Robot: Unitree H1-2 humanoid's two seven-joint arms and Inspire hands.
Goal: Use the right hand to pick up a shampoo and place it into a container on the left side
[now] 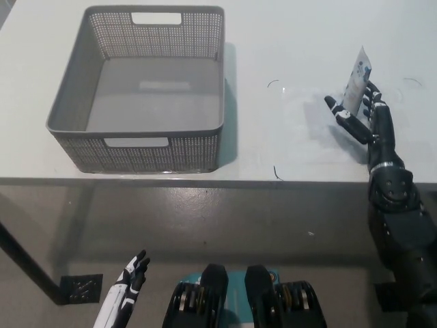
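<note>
The shampoo [356,76] is a small white tube with blue marks. It stands up on the white bench [287,41], over on the right side, with its flat end at the top. The black right hand [365,116] is right at the tube. Its fingers [341,115] are spread apart, with one on the left of the tube and the others on the right, so the bottom of the tube sits between them. The fingers hide the bottom of the tube. They are not closed on the tube, and it stands on its own. The black arm comes up from the bottom right corner, over the edge of the bench. A few thin dark marks are on the bench near the tube. The basket [68,123] is far from the tube, on the left part of the bench. It is grey, with tiny holes all over its walls and a handle slot in the near wall and the far wall. The white left hand [130,273] rests low down at the bottom left, below the edge of the bench, over the grey floor [205,225]. Its fingers are loose and hold nothing.
</note>
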